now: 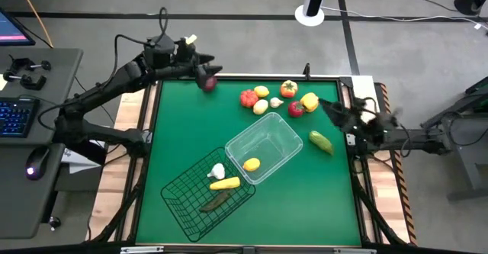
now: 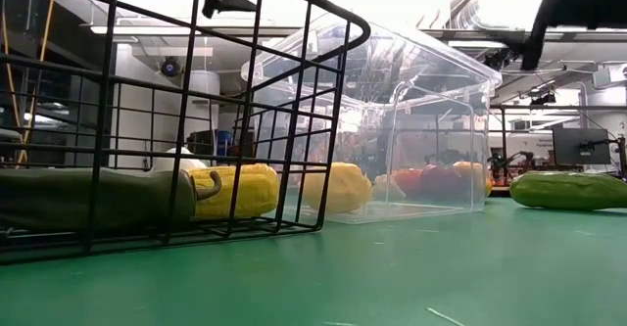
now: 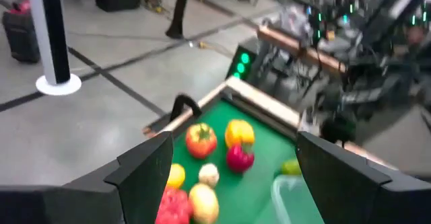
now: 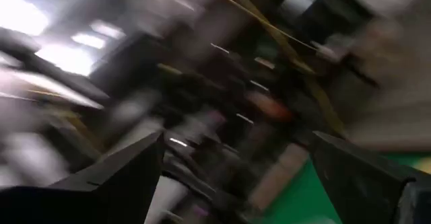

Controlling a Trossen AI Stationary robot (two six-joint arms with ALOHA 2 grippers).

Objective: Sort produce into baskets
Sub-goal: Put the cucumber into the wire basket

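My left gripper (image 1: 204, 71) hangs open over the table's far left corner. A dark red piece (image 1: 207, 83) shows just below its tips, but its wrist view (image 3: 232, 167) shows nothing between the fingers. My right gripper (image 1: 333, 109) is open and empty (image 4: 236, 177) by the right edge, near a yellow pepper (image 1: 309, 101) and a red piece (image 1: 296, 109). Several pieces of produce (image 1: 261, 100) lie at the far middle of the mat. A green cucumber (image 1: 321, 142) lies at the right. The clear basket (image 1: 284, 136) holds a lemon (image 1: 251, 164). The wire basket (image 1: 183, 204) holds corn (image 1: 224, 183), garlic (image 1: 218, 171) and a dark green pepper.
The two baskets stand side by side, slantwise, at the near middle of the green mat (image 1: 305, 208); the wire basket (image 2: 196, 111) is nearest the low camera. Bare mat shows at the near right and along the left edge. A desk with a keyboard (image 1: 15, 117) stands beyond the table's left edge.
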